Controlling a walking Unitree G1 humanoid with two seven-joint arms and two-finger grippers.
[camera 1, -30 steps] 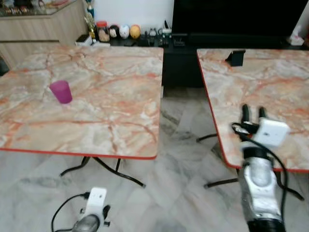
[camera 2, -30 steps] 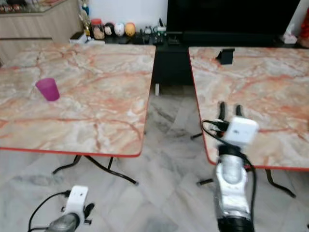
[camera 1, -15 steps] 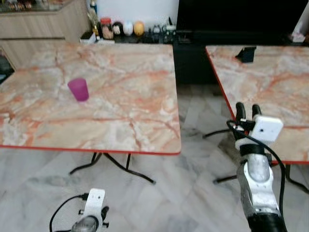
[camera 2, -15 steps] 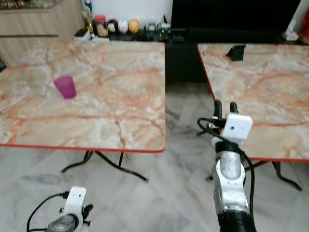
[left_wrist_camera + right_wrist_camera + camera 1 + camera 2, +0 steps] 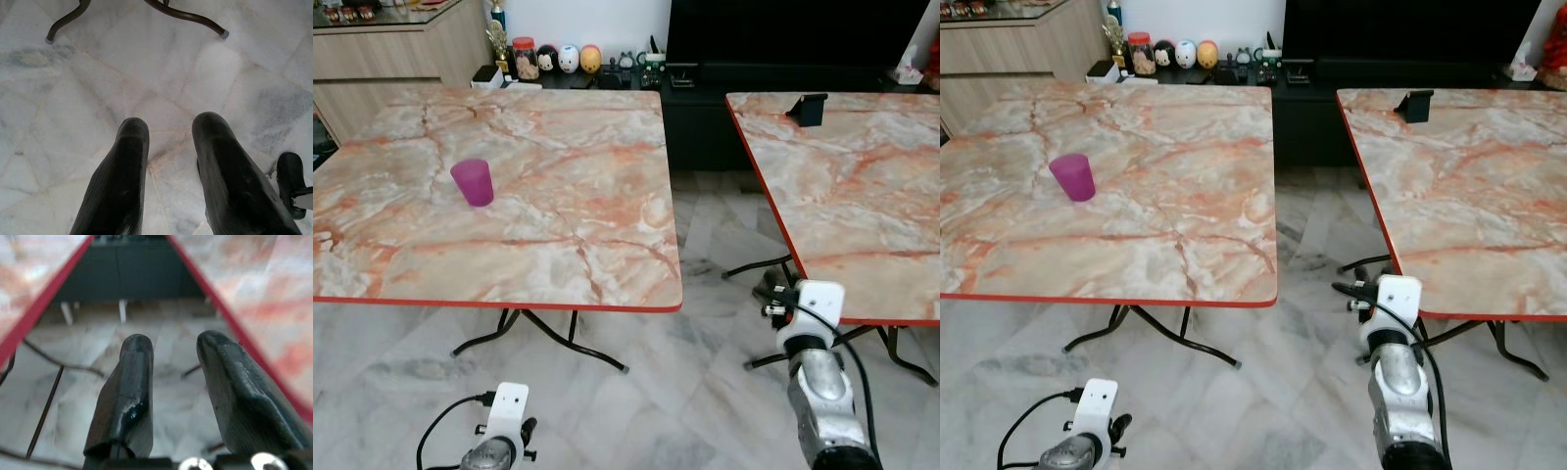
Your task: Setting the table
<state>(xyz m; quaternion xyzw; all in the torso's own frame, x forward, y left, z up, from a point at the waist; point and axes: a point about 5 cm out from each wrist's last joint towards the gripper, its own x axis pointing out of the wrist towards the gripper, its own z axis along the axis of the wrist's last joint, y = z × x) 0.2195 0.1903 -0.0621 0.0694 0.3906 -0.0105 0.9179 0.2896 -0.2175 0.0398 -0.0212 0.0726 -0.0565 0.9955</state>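
A small purple plastic cup (image 5: 472, 182) stood upright on the left-hand marble-patterned table with a red edge (image 5: 558, 255), well in from the table's near edge and towards its left side. A second marble-patterned table with a red edge (image 5: 862, 196) stood to the right of the cup's table, a strip of pale marble floor (image 5: 705, 392) between them, and carried a small black stand (image 5: 808, 108) near its far edge. Beyond the cup's table, a dark low cabinet (image 5: 705, 127) held a row of small round figurines and jars (image 5: 558, 61).

The right gripper (image 5: 171, 396) hung at about table height by the near left corner of the second table, well apart from the cup, its two black fingers (image 5: 129, 396) released with a clear gap between them and nothing held. The left gripper (image 5: 168, 171) pointed down at the floor, in front of the cup's table and near its dark curved legs (image 5: 181, 14), its fingers (image 5: 122, 181) likewise parted and empty.
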